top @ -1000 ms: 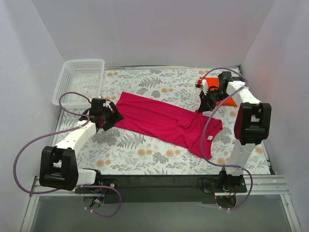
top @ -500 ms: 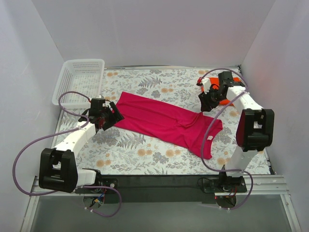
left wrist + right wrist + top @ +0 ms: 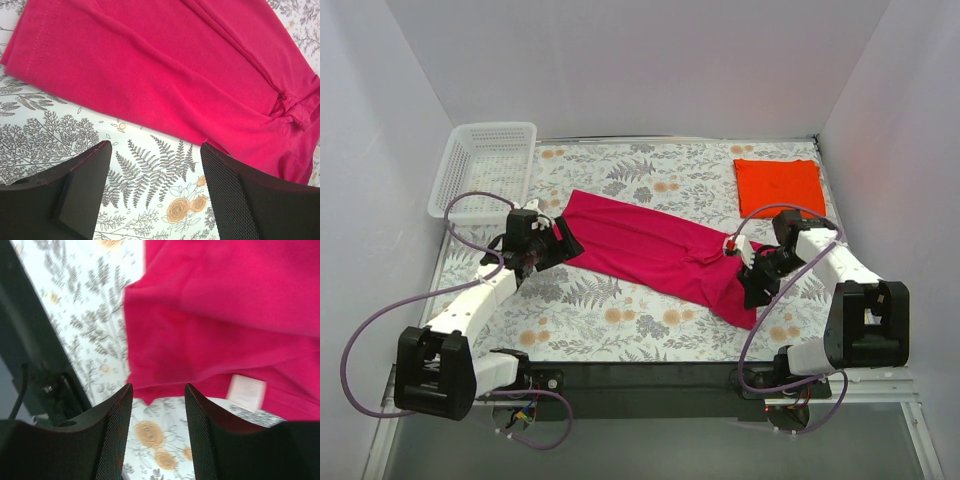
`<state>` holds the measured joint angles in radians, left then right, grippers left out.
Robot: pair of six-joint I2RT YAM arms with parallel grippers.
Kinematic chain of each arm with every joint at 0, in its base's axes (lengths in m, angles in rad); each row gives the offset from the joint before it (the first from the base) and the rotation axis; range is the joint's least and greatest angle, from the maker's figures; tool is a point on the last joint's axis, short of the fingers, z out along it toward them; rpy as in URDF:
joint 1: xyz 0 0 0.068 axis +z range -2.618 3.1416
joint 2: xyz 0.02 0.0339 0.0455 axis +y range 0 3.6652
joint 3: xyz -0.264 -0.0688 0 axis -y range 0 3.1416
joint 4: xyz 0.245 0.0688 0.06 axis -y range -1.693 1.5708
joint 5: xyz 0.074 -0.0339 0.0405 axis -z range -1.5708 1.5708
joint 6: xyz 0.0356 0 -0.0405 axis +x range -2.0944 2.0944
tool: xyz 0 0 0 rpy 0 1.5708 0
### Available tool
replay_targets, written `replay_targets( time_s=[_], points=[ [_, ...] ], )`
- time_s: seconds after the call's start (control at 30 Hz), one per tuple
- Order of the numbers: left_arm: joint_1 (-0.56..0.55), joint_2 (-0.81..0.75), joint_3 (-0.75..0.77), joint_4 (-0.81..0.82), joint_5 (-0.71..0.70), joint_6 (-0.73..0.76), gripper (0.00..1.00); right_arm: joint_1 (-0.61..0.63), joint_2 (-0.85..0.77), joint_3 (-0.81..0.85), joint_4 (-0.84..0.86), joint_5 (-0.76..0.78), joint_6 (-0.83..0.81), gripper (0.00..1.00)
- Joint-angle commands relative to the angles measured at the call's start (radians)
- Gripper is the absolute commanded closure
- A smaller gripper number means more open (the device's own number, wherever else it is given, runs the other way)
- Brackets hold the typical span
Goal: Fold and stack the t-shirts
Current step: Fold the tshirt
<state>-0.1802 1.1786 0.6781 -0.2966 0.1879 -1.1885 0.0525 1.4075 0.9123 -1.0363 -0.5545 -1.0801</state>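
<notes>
Well off to the left of the left pincer (image 3: pixel 565 243) sits one white plastic lattice basket (image 3: pixel 485 165), rigid and rectangular, at the back corner of the table. That pincer's two black fingers (image 3: pixel 75 192), finely ribbed on their inner faces, stand spread with nothing between them above the floral-printed table cover (image 3: pixel 620 325). Just ahead of its tips lies the stitched hem end of the one magenta-pink soft cloth t-shirt (image 3: pixel 655 252). It is laid out as a long slanting strip, smooth apart from a few creases and a small bunched fold toward its far end. The shirt's other end reaches the right pincer (image 3: pixel 756 288), whose jaws are likewise parted and grip nothing. The cloth edge and a small white neck label (image 3: pixel 246 392) lie just beyond its tips. Well apart from that pincer, towards the back of the table, rests the one bright orange-red t-shirt (image 3: pixel 778 186), folded into a flat, neat rectangle.
</notes>
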Motion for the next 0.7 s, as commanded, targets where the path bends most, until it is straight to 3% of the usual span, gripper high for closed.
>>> replay_targets(
  time_s=[0.0,0.67],
  points=[
    [-0.013,0.009,-0.003,0.011,0.007,0.021,0.33,0.041,-0.015,-0.038,-0.096,0.014,-0.098,0.55],
    [-0.024,0.182,0.043,-0.056,-0.211,-0.272,0.36,0.069,-0.005,-0.138,0.007,0.097,0.045,0.55]
  ],
)
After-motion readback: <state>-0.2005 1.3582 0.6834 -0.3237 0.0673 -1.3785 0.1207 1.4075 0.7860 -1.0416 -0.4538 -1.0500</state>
